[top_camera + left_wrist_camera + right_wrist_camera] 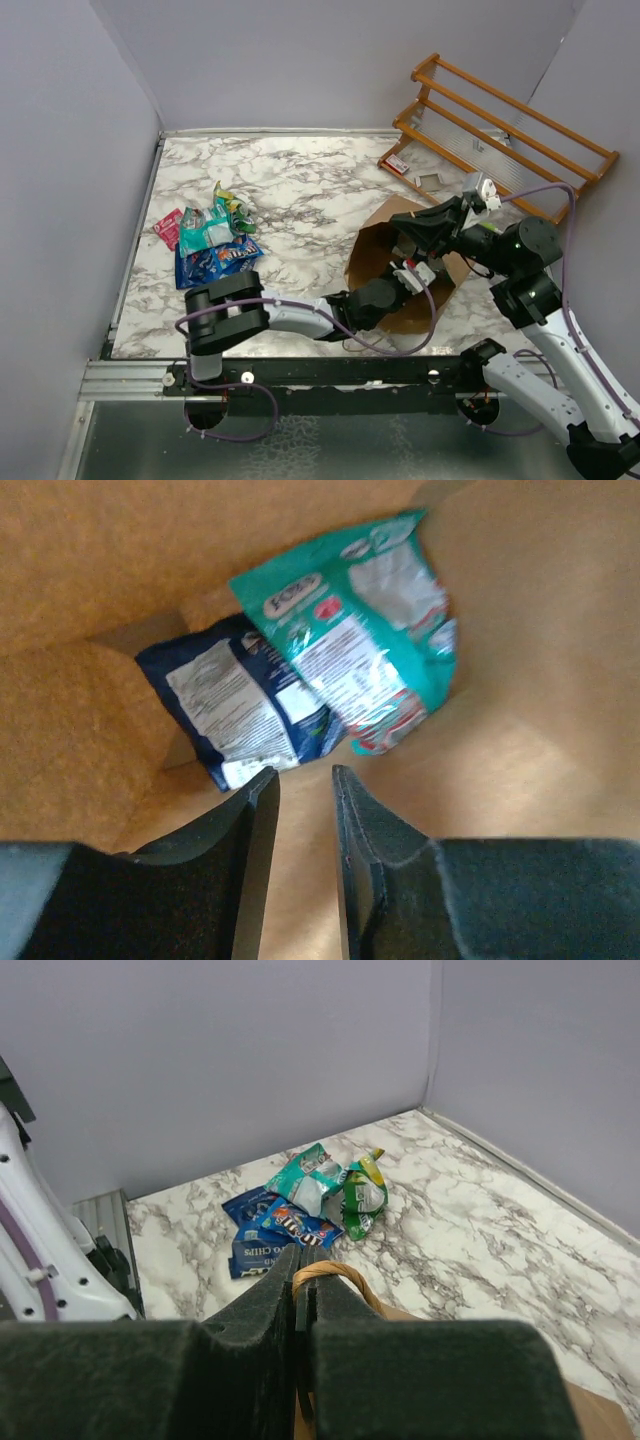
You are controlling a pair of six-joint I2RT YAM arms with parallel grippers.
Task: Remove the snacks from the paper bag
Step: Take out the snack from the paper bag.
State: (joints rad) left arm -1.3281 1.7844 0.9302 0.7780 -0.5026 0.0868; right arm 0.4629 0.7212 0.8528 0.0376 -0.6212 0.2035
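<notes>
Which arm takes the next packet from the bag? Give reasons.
Left. The left gripper is inside the paper bag, jaws apart, just short of the dark blue packet and green packet. The right gripper is shut on the bag's handle.

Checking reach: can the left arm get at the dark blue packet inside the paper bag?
Probably yes: the left gripper is inside the paper bag, the dark blue packet just past its fingertips, partly under the green packet.

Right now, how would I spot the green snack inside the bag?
Look into the big brown paper bag lying by the wooden rack. Two crinkly foil packets lie deep inside; yours is the teal-green one, overlapping the dark blue packet.
</notes>
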